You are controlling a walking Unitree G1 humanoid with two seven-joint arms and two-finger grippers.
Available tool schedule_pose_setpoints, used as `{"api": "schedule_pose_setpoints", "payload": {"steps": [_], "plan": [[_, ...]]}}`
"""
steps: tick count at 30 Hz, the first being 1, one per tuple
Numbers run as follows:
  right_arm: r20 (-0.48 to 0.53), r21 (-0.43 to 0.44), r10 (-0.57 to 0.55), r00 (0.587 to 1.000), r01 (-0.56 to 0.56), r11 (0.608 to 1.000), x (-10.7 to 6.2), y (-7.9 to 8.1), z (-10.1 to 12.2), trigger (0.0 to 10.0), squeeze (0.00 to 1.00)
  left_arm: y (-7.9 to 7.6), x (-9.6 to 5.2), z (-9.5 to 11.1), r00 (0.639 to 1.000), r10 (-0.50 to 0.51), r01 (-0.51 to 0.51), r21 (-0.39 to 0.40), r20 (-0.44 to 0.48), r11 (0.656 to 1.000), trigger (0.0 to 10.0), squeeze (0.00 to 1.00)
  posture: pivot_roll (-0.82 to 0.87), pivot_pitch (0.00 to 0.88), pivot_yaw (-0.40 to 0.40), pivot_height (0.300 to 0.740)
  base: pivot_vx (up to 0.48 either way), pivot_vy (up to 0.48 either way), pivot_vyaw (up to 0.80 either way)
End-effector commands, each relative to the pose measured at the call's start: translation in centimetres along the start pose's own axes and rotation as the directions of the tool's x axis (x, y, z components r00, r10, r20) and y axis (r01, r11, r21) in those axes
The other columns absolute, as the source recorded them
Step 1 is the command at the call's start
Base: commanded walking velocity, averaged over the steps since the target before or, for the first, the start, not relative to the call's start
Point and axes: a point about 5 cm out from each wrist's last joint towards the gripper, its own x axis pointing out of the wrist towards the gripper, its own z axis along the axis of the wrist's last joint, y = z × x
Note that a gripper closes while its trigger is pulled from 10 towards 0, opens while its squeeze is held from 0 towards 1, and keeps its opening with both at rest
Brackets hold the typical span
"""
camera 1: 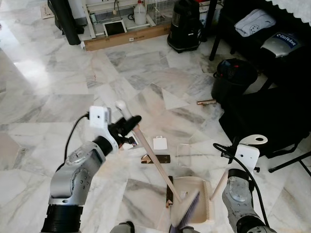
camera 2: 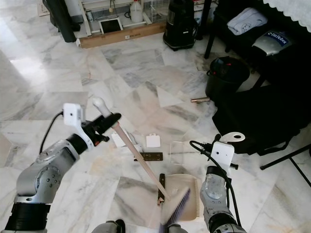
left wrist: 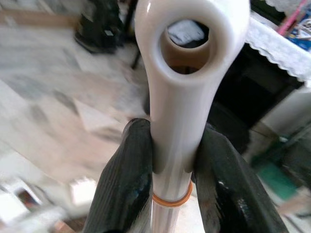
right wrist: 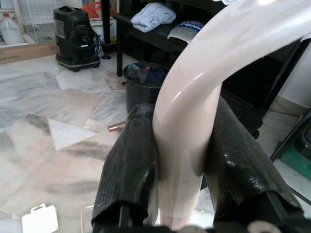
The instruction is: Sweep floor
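While you look down on a grey-veined marble floor (camera 1: 58, 97) with a black bin (camera 1: 233, 77) and a black vacuum (camera 1: 184, 26) at the far side, one grey case (camera 1: 282, 43) reads "EliteRobot". Your left gripper (camera 1: 127, 125) is clenched on the cream broom handle (camera 1: 150, 155), whose purple bristles (camera 1: 187, 211) rest in the beige dustpan (camera 1: 194, 191). Your right gripper (right wrist: 180, 160) is clamped on the dustpan handle (right wrist: 204, 97); white tags (camera 1: 160, 142) lie just beyond.

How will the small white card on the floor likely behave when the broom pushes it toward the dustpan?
The white card lies flat on polished marble, so it would probably slide easily. It looks thin and light, so the broom bristles might ride over it. It may also catch at the lip of the dustpan.
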Motion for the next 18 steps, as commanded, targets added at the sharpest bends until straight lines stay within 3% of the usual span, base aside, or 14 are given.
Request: {"api": "schedule_pose_setpoints", "payload": {"steps": [1, 6, 8, 18], "plan": [[-0.060, -0.043, 0.010, 0.998, -0.012, 0.999, -0.7, -0.5, -1.2, 10.0, 0.00, 0.9, -0.3, 0.7, 0.998, 0.045, -0.047, 0.050, 0.037, 0.998, 10.0, 0.00, 0.31, 0.178, -0.004, 0.740, 0.000, 0.000, 0.00], [-0.060, -0.045, 0.005, 0.998, -0.008, 0.999, -0.8, -0.6, -1.3, 10.0, 0.00, 1.2, -0.6, 0.3, 0.998, 0.064, -0.064, 0.128, 0.005, 0.990, 10.0, 0.00, 0.31, 0.178, -0.002, 0.740, 0.000, 0.000, 0.00], [-0.059, -0.056, -0.005, 0.998, 0.001, 0.998, -0.7, -0.9, -1.4, 10.0, 0.00, 1.3, -0.8, -0.6, 0.997, 0.058, -0.048, 0.196, -0.046, 0.979, 10.0, 0.00, 0.30, 0.177, -0.001, 0.740, 0.000, 0.000, 0.00], [0.001, -0.129, -0.037, 0.999, 0.037, 0.991, -0.2, -2.4, -0.9, 10.0, 0.00, 1.2, -1.0, -1.3, 0.997, 0.055, -0.042, 0.203, -0.060, 0.978, 10.0, 0.00, 0.29, 0.178, -0.007, 0.740, 0.000, 0.000, 0.00]]}}
